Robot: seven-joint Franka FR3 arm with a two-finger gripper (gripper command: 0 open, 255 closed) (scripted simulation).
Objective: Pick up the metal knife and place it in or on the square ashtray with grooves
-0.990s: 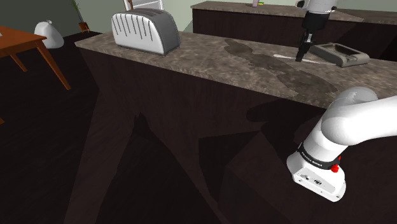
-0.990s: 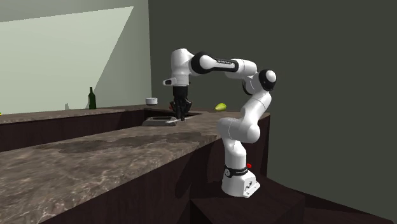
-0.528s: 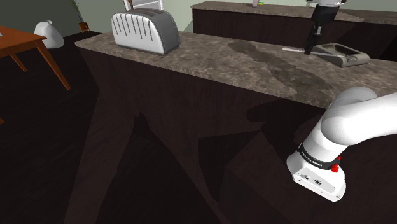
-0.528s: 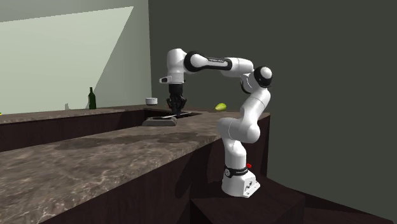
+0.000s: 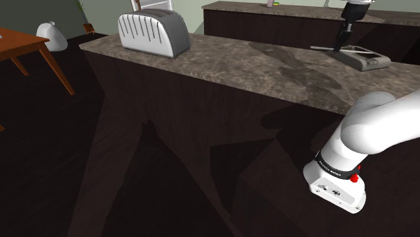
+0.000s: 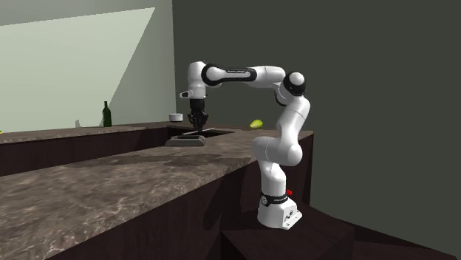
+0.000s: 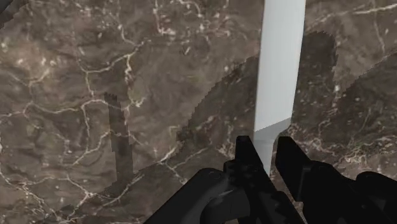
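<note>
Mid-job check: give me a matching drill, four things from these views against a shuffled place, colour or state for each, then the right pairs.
Things:
1 knife
2 ashtray
3 toaster
4 bottle

Descriptions:
A dark green, standing upright
B clasped between the jaws, above the counter
C low, grey, lying flat on the counter
D at the counter's end, toward the shoulder view's left

Pairs: 1-B, 2-C, 3-D, 4-A
</note>
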